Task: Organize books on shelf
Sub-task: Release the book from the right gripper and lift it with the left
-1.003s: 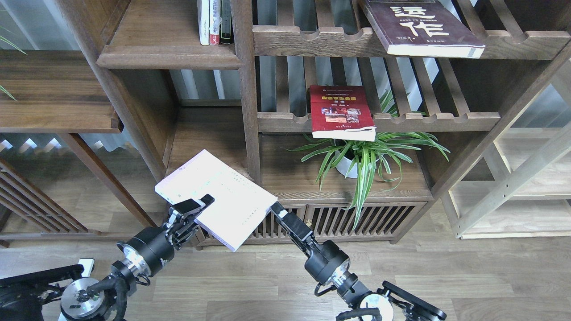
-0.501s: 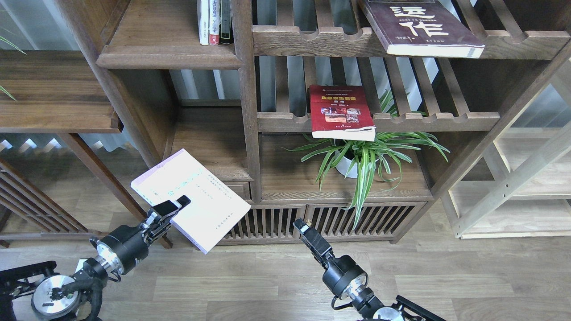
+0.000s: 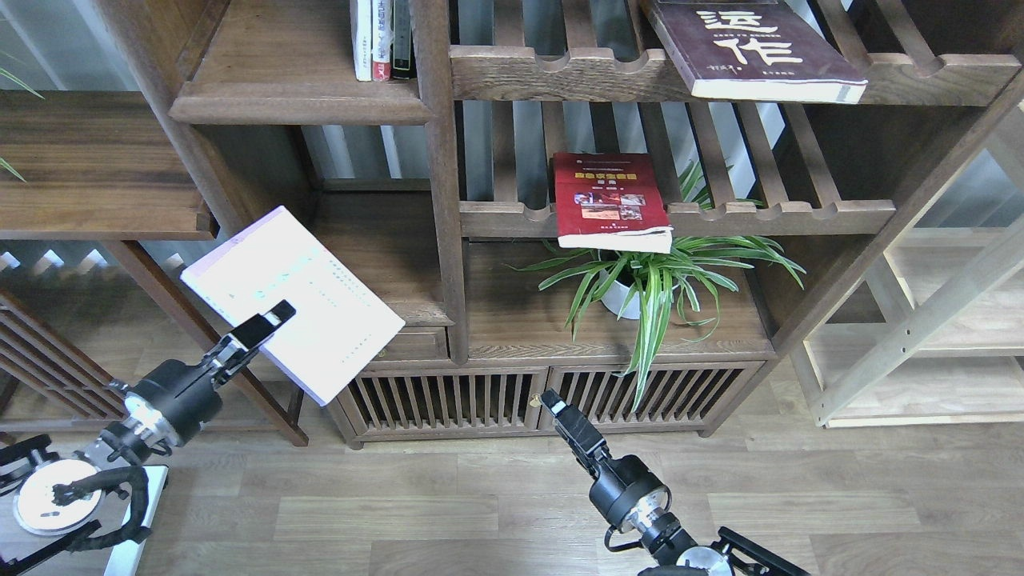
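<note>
The left arm reaches up and rightward, its fingers [image 3: 268,318] clamped on the near edge of the pale paperback [image 3: 292,302], held tilted before the bookcase's lower left bay. The right arm angles up-left, fingers [image 3: 558,406] holding nothing; their gap cannot be told.

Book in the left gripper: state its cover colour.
Pale white-lavender cover with faint small print, seen in the head view.

maroon book [image 3: 752,48]: top cropped | upright books [image 3: 382,36]: tops cropped | plant pot [image 3: 620,298]: mostly leaf-hidden
</note>
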Tool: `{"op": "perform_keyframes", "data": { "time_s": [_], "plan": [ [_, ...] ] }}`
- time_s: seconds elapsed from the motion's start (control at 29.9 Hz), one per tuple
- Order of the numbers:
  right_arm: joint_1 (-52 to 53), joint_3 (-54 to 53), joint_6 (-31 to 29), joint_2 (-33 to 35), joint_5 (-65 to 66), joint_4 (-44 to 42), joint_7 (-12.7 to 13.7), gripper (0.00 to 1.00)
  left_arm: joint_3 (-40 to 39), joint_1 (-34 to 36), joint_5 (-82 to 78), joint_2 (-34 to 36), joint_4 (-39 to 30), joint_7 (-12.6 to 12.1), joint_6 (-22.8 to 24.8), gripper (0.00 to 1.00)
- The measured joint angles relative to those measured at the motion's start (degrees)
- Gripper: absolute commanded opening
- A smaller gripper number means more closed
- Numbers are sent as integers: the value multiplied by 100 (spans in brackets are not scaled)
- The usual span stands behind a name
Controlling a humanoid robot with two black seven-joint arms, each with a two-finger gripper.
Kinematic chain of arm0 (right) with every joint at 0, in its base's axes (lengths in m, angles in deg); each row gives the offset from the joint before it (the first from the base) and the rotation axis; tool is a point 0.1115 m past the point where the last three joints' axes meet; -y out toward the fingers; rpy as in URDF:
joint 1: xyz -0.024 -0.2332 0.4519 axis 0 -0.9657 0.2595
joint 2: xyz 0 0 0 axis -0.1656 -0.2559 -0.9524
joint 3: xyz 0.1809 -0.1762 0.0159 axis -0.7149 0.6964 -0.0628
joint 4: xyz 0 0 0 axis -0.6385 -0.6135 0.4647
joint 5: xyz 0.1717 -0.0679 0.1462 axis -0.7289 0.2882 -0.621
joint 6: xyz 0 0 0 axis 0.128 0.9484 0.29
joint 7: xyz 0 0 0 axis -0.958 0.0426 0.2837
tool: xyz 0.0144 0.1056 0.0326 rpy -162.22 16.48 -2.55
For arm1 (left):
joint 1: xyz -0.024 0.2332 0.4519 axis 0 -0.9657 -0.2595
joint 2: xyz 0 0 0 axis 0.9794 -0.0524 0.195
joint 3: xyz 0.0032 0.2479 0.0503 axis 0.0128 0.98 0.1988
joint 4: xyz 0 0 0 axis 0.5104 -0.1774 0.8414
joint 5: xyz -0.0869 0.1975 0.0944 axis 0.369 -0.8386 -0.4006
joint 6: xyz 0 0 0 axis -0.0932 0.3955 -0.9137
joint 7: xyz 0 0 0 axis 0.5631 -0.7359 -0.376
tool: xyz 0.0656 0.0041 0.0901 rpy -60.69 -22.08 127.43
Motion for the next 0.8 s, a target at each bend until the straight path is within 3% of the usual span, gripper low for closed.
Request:
{"op": "perform_keyframes", "data": {
  "time_s": [0.2, 0.43, 0.6, 0.8],
  "plan": [
    [29, 0, 0, 0, -2, -126, 1, 99, -784, -187, -1195, -879, 1180, -160, 0, 6],
    [46, -35, 0, 0, -10, -200, 4, 99, -764, -195, -1547, -1496, 1969, -267, 0, 3],
    [95, -72, 0, 0, -10, -241, 6, 99, -748, -240, -1545, -1497, 1815, -253, 0, 4],
    [190, -72, 0, 0, -13, -404, 7, 99, -841, -218, -1166, -1144, 868, -282, 0, 3]
  ]
}}
